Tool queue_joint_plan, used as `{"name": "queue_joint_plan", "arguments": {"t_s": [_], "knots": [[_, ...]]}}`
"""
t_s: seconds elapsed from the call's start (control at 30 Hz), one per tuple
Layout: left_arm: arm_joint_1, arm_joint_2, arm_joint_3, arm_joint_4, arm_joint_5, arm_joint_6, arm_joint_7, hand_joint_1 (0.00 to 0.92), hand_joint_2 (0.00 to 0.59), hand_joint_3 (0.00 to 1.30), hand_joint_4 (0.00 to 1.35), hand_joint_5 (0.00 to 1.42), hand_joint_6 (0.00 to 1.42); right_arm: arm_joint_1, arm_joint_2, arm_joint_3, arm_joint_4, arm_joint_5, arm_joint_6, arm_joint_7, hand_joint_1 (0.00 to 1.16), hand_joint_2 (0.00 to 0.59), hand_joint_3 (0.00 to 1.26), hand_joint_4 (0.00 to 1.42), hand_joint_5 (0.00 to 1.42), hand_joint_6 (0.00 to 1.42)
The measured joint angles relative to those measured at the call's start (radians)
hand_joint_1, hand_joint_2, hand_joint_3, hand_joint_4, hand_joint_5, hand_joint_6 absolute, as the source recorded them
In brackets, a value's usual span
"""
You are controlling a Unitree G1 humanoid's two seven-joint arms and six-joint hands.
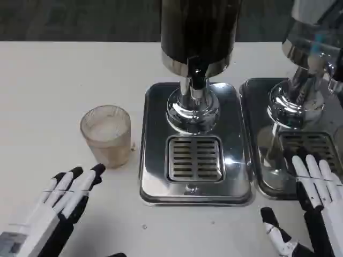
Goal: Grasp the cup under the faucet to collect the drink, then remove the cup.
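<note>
Fingers (80, 179) of the left hand (64, 195) hover spread and empty above the desk (48, 80), tips just short of the ribbed cup (106, 135), which stands left of the dispenser's drip tray (155, 134), not under the faucet (197, 79); right hand (313, 195) open, fingers apart, over a 2nd tray (257, 139)
</note>
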Motion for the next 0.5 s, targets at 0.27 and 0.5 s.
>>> {"name": "queue_joint_plan", "arguments": {"t_s": [0.27, 0.5], "knots": [[-0.003, 0.001, -0.011, 0.002, -0.002, 0.000, 0.000, 0.000, 0.083, 0.00, 0.00, 0.00, 0.00, 0.001, 0.000, -0.001, 0.000, 0.007, -0.005, 0.000, 0.34, 0.422, 0.07, 0.00, 0.00, 0.11], [-0.003, 0.001, -0.013, 0.006, -0.022, 0.000, 0.000, 0.000, 0.081, 0.00, 0.00, 0.00, 0.00, 0.007, 0.000, -0.008, 0.000, 0.014, -0.011, 0.000, 0.35, 0.436, 0.09, 0.00, 0.00, 0.11]]}}
